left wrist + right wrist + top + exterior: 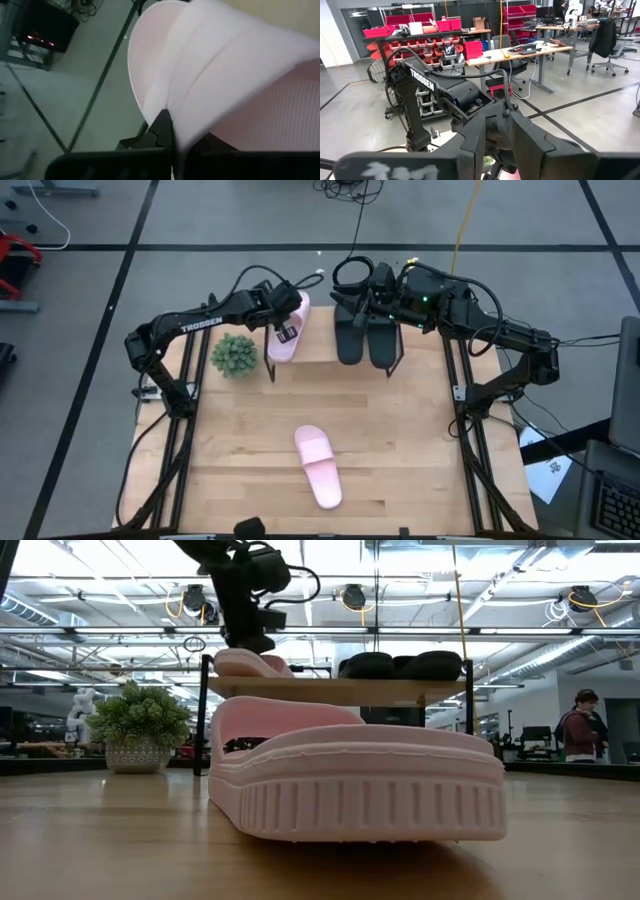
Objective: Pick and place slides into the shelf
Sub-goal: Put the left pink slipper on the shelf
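- Jaws of left gripper (285,328) pinched shut on strap of pink slide (289,327), fingertips (162,125) biting fabric edge in left wrist view.
- Held pink slide lying on shelf (310,350) at its left end, toe over far edge; seen in low view (245,662) resting on plank top beneath dark wrist.
- Right gripper (375,305) poised above black slides (367,335); jaws narrowly parted, grip on anything impossible to confirm from these views.
- Black slides side by side and touching on shelf, right of pink one with a gap between; visible in low view (400,665) as two dark humps on plank.
- Shelf (340,690) standing at far edge of table (240,450), plank on thin black legs.
- Second pink slide (318,465) loose on table, well apart from shelf, near front edge, angled slightly; filling foreground in low view (355,785), sole down.
- Potted plant (234,355) on table just left of shelf, beside left arm.
- Person (580,725) seated far off in room, at right of low view.
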Robot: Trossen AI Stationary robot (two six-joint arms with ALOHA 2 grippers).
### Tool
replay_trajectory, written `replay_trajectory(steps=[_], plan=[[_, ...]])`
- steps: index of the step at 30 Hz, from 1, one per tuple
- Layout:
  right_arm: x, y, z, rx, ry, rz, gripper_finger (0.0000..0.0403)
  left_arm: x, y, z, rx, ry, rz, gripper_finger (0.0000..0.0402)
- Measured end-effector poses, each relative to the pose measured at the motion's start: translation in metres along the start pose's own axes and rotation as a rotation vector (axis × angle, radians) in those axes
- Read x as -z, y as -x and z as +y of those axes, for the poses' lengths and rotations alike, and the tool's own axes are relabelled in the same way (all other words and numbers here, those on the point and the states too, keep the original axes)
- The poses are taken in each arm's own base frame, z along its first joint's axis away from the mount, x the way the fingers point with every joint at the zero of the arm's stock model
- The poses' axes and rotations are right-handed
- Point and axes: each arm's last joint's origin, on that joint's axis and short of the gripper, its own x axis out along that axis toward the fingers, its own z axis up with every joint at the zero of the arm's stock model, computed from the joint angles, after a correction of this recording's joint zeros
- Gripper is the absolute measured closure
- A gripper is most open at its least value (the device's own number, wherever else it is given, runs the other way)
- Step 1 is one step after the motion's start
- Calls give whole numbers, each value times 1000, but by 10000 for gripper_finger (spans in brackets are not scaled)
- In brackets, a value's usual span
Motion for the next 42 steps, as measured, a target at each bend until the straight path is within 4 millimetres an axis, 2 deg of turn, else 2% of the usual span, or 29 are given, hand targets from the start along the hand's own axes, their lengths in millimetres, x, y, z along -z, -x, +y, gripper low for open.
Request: replay_trajectory(steps=[11, 15, 20, 30, 42], plan=[[0, 0, 0, 0, 3, 0, 323, -25, 35, 11, 8, 199, -105, 401], [0, 0, 0, 0, 4, 1, 323, -24, 45, 11, -40, 254, -68, 401], [0, 0, 0, 0, 29, 0, 323, -17, 50, 0, -87, 294, -4, 401], [0, 0, 0, 0, 48, 0, 323, -13, 47, -20, -128, 409, 44, 401], [0, 0, 0, 0, 53, 2, 323, -10, 18, -45, -218, 400, 169, 402]])
